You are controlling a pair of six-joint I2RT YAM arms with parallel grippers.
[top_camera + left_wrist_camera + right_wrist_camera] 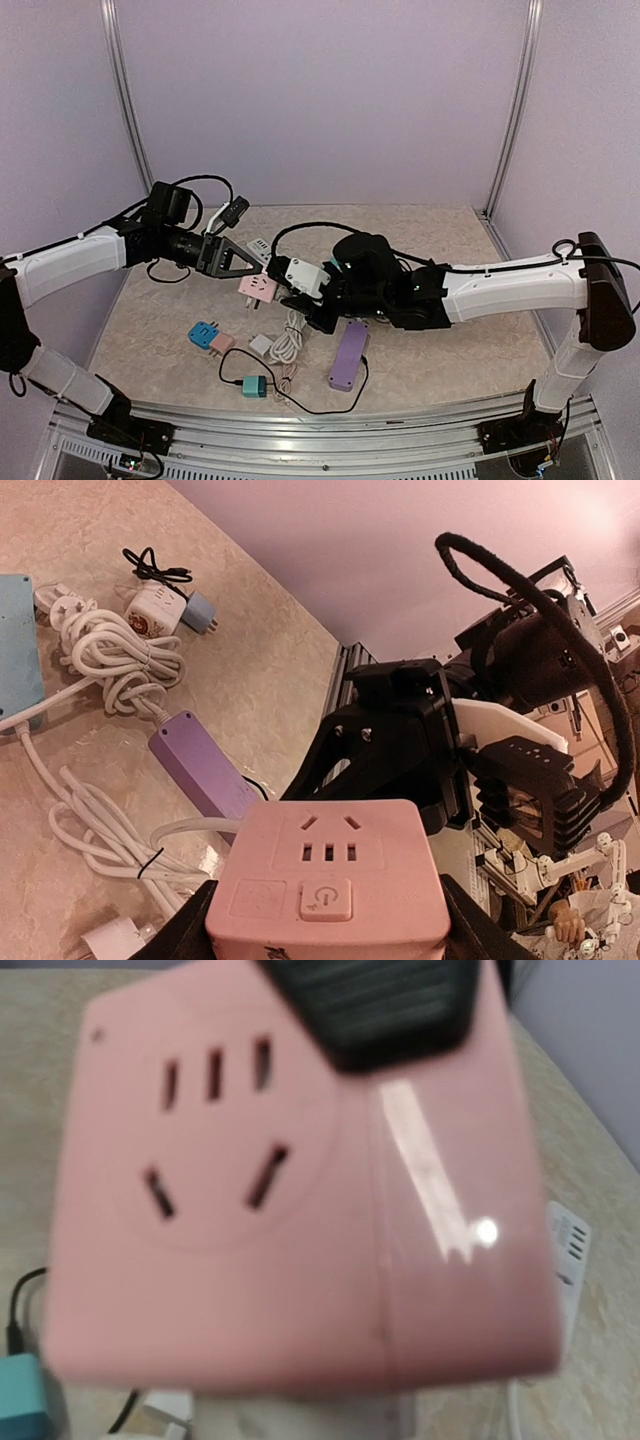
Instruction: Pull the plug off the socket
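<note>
A pink socket cube (258, 288) hangs above the table's middle, held between the fingers of my left gripper (250, 275). In the left wrist view the cube (328, 875) fills the bottom, its slots and power button facing the camera, with a black finger on each side. A white plug (301, 275) sits against the cube's right side, and my right gripper (303, 284) is closed around it. In the right wrist view the pink cube (300, 1190) fills the frame, blurred; a pale strip of the plug (300, 1418) shows below it. Whether the pins are still in is hidden.
On the table below lie a purple power strip (348, 355), a coiled white cable (288, 340), a blue adapter (203, 334), a small pink adapter (222, 343), a teal charger (254, 386) on a black cord and a white strip (260, 247). Walls enclose three sides.
</note>
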